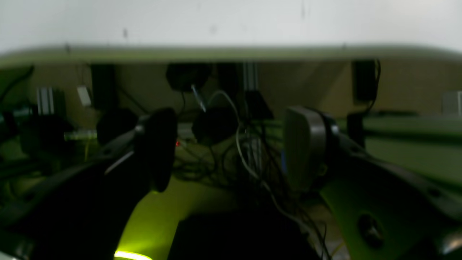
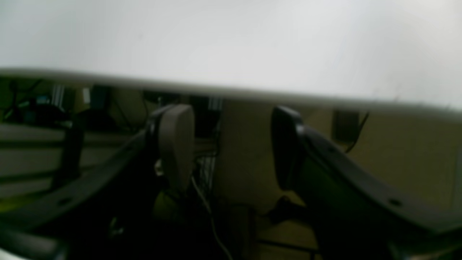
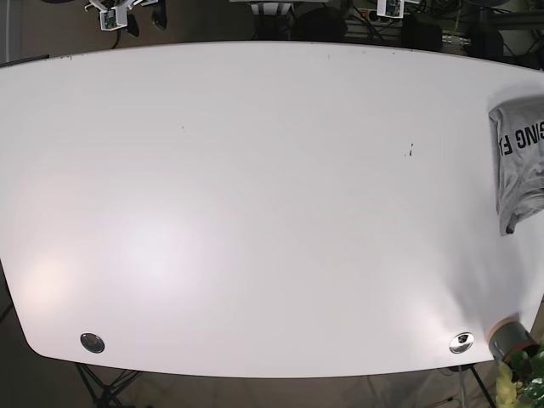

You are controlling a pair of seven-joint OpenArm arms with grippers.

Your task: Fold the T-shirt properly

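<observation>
Now waiting: shirt (image 3: 520, 157) bunched at the table's (image 3: 255, 187) right edge, partly out of sight.
Left gripper (image 1: 231, 148) open and right gripper (image 2: 231, 144) part open, holding nothing, low by the table's edge. Could drag the shirt off if grabbed too close to that edge.

**Smooth white top, soft grey cloth**

The table (image 3: 255, 212) has a smooth white top with a faint sheen. The T-shirt (image 3: 520, 161) is soft heather-grey cloth, matt, with black print. Two cable grommets (image 3: 93, 342) look like shiny metal. The left gripper (image 1: 231, 148) and right gripper (image 2: 232, 144) have matt dark plastic shells and dull grey pads.
</observation>
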